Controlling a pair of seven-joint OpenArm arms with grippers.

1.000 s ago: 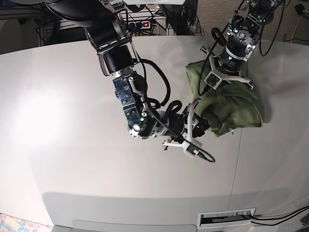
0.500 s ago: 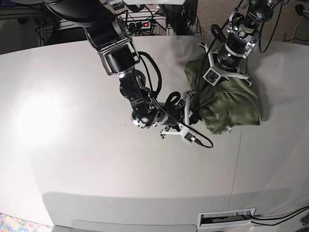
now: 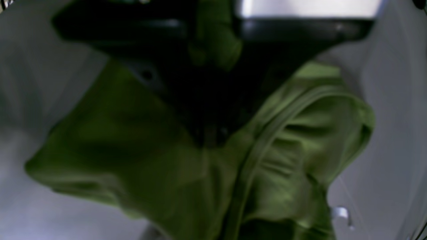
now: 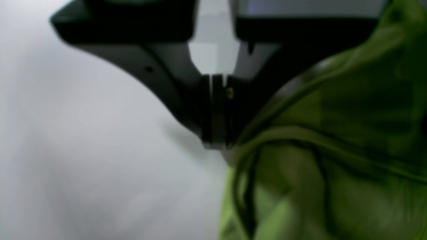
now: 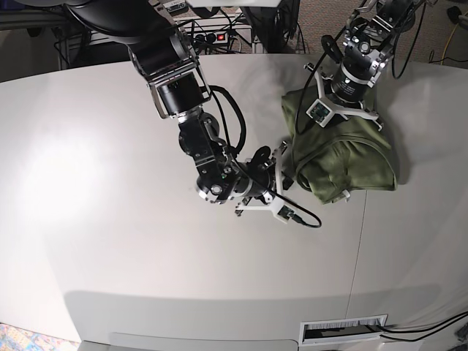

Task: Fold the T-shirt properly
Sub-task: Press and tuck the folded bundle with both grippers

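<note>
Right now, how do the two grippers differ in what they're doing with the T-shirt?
The left gripper is shut on a fold of the T-shirt, cloth bunched between its jaws; the right gripper is shut just beside the cloth's edge, and nothing shows between its jaws. The left gripper sits over the garment's far side; the right gripper comes in low at its near left edge. Both have their jaws closed.

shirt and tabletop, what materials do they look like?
T-shirt: soft knit cloth, likely cotton jersey, matte olive green; it slumps in loose rounded folds and shows a stitched hem band in the left wrist view.
Table: smooth hard sheet, perhaps laminate or painted board, off-white satin; it shows a soft broad glare patch.
</note>
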